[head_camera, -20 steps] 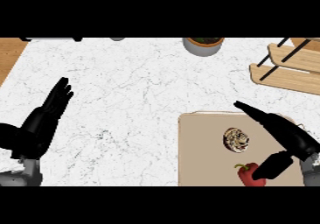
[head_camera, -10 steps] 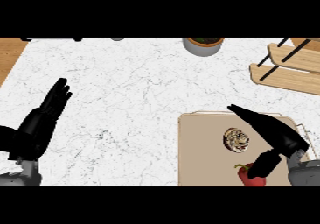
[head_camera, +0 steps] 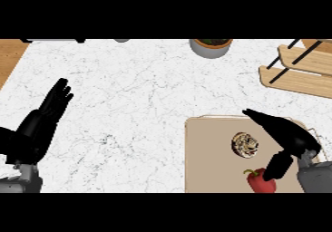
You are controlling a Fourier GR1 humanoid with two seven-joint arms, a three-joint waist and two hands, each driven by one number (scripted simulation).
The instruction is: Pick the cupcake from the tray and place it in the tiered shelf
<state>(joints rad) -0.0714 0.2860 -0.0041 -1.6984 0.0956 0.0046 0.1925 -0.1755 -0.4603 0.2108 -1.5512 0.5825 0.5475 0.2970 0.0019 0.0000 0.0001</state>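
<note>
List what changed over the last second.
The right hand barely moved, staying over the tray; it holds nothing. The cupcake, the red pepper, the shelf and the resting left hand stayed put.

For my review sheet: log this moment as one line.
phase: reaching | right hand: open above tray, beside cupcake | red pepper: on tray | left hand: open, resting | tiered shelf: no cupcake
</note>
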